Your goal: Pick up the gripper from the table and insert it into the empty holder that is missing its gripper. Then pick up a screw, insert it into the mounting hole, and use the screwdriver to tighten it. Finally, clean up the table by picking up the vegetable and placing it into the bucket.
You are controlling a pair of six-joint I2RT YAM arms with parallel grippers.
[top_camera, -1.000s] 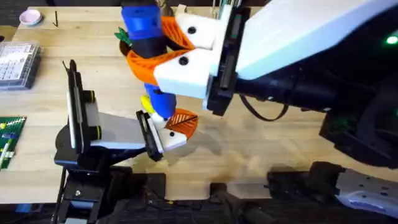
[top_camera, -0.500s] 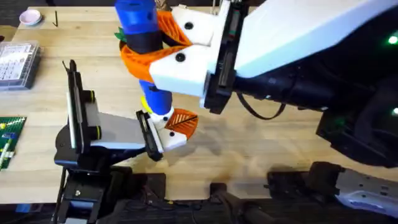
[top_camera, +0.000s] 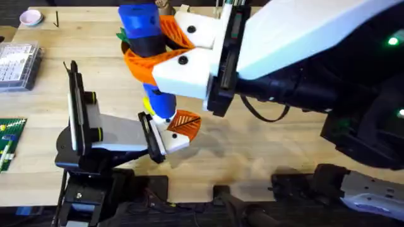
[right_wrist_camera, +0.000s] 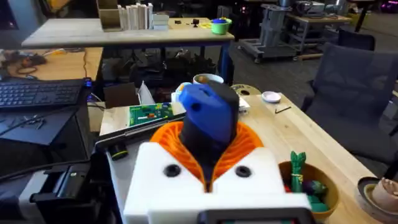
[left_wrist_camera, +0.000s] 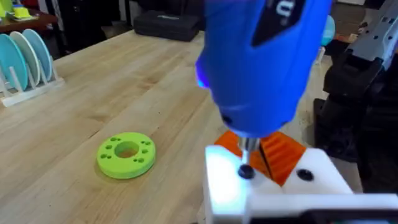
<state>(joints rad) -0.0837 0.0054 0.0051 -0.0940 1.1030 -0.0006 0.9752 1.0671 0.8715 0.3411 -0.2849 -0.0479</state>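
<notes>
Item 1, left gripper [top_camera: 165,134]: raised above the table, near the middle in the overhead view, fingers clamped on the holder [top_camera: 177,140], a white block with the orange ribbed gripper [top_camera: 186,122] already seated in it. Position unchanged over the last second.

Item 2, screw [left_wrist_camera: 246,172]: a dark head in the mounting hole of the white block, seen in the left wrist view directly under the metal bit. The bit appears to be touching the head; how deep the screw sits cannot be told.

Item 3, screwdriver [top_camera: 146,44]: bright blue, held upright over the holder, bit end down. Change noted: from 1.0 s ago to 0.5 s ago it shifted slightly left and up in the overhead view, and from 0.5 s ago to now it is almost still. Judgement: the bit has settled on the screw and tightening is under way or about to start; insertion of the gripper and screw looks done.

Item 4, right gripper [right_wrist_camera: 208,177]: orange ribbed pads [right_wrist_camera: 244,144] closed around the screwdriver's body, gripping it on both sides.

Item 5, lime-green ring disc [left_wrist_camera: 126,154]: flat on the table beyond the holder, untouched.

Item 6, bucket [right_wrist_camera: 331,185]: beside the right gripper, toy vegetables inside. Clean-up not yet begun, by my reading.
</notes>
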